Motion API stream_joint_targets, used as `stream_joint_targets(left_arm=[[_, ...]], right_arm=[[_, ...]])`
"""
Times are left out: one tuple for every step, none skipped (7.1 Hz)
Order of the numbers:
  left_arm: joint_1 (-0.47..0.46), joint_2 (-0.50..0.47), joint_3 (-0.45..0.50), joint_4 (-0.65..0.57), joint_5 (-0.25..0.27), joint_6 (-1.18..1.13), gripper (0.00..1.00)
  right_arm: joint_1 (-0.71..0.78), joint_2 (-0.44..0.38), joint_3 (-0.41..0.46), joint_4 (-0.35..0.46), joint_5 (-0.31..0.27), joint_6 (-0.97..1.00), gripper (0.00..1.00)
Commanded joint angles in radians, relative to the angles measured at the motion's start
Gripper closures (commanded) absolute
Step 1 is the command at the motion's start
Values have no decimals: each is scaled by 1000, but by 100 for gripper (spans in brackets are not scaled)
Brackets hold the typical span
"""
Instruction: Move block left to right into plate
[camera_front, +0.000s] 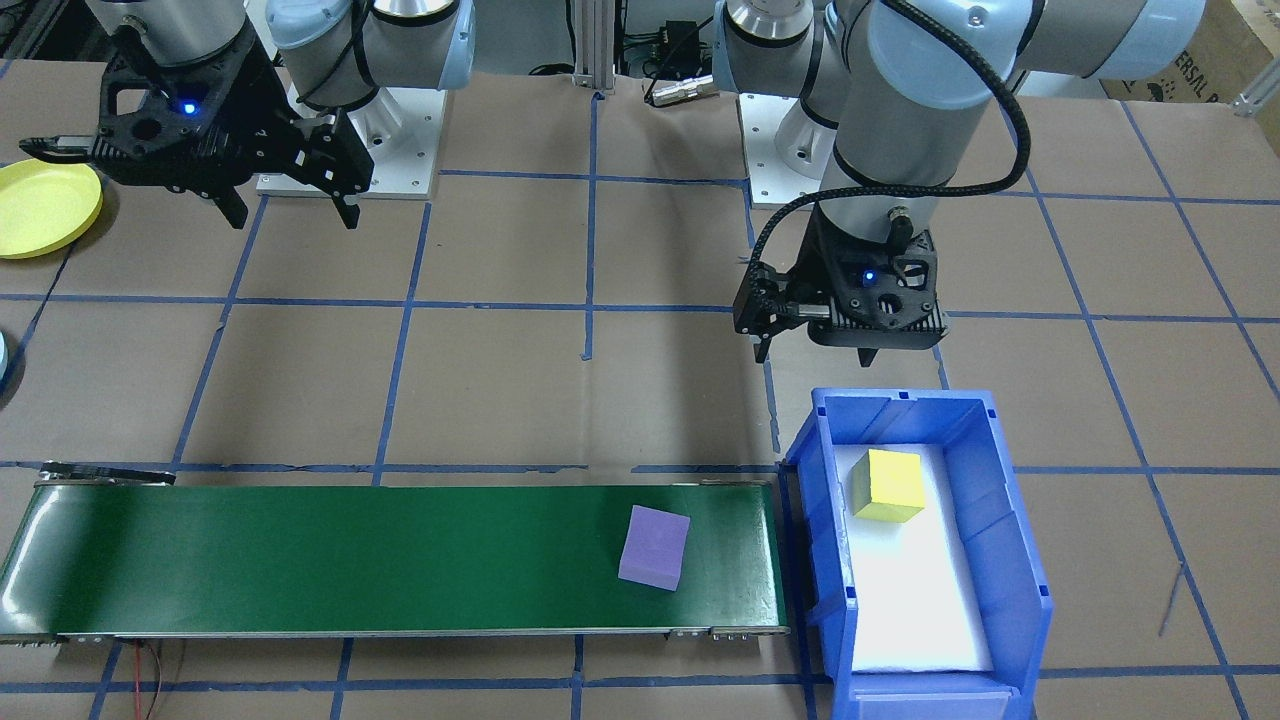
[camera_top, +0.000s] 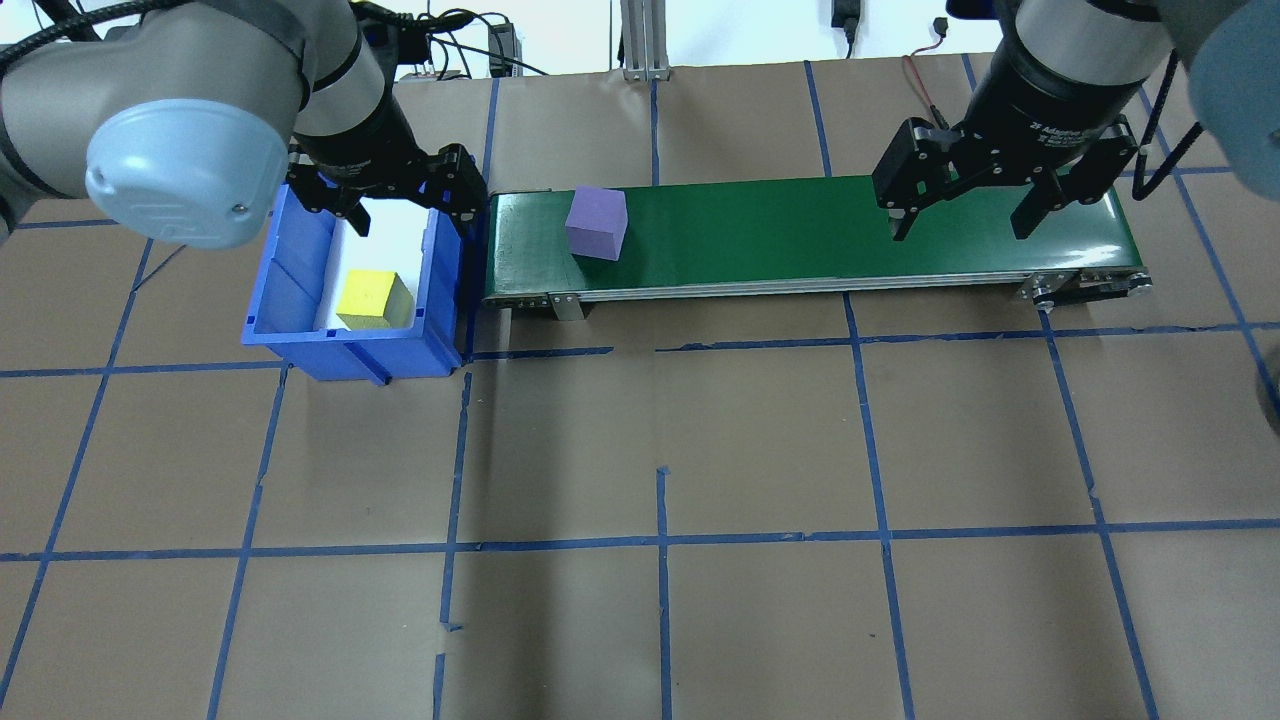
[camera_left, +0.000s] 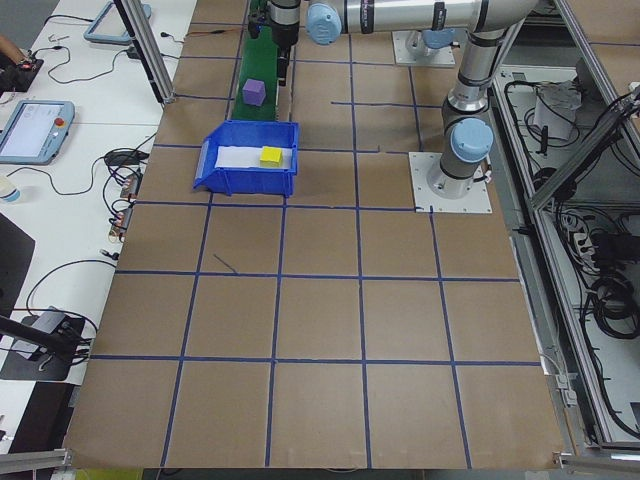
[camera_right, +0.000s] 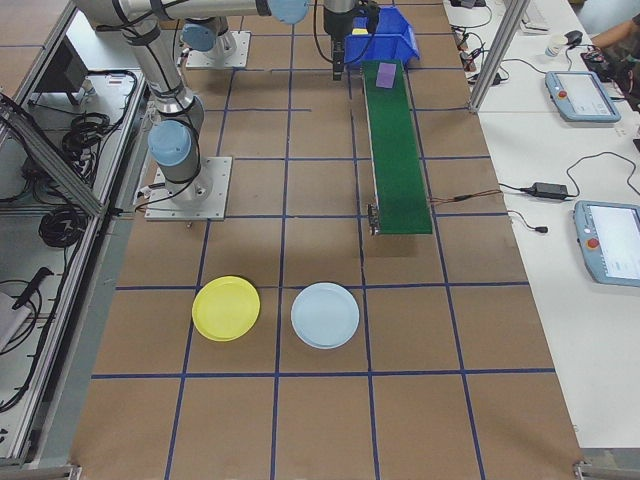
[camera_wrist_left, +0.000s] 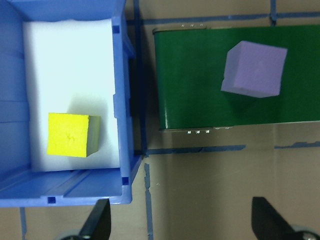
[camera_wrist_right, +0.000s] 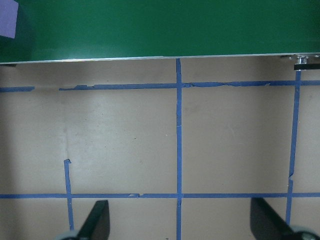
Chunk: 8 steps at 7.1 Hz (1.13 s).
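Left tool (camera_top: 390, 205) hangs with its fingers apart and nothing between them, above the back rim of the blue bin (camera_top: 442, 300), pointing straight down. Right tool (camera_top: 958, 205) is likewise spread and empty, poised over the bare table beside the green conveyor (camera_top: 800, 235). One purple block (camera_top: 596, 223) sits on the belt close to the bin end; a yellow block (camera_top: 374, 299) rests on white padding inside the bin. Both look like light foam cubes, probably soft and a little squashy, so a gentle pinch across two opposite flat faces should do. The yellow plate (camera_right: 226, 307) lies on the bench, well apart from the belt.
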<state>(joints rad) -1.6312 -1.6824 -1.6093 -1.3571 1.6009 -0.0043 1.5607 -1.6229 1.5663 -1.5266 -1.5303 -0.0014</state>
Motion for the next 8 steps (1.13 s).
stream_joint_targets(left_arm=[[17, 47, -26, -10, 5, 20, 0], [23, 56, -31, -16, 5, 26, 0], [51, 55, -53, -16, 4, 30, 0], [116, 50, -75, -10, 1, 73, 0], [187, 24, -69, -1, -9, 122, 0], [203, -31, -63, 13, -4, 125, 2], [209, -121, -57, 98, -6, 129, 2], [209, -222, -64, 183, -10, 142, 2]], right_arm=[[1, 0, 0, -1, 1, -2, 0], [1, 0, 0, -1, 1, -2, 0], [-1, 0, 0, -1, 1, -2, 0], [-1, -2, 0, -1, 1, -2, 0], [-1, 0, 0, -1, 1, -2, 0], [-1, -2, 0, 0, 1, -2, 0], [-1, 0, 0, -1, 1, -2, 0], [-1, 0, 0, 0, 1, -3, 0]])
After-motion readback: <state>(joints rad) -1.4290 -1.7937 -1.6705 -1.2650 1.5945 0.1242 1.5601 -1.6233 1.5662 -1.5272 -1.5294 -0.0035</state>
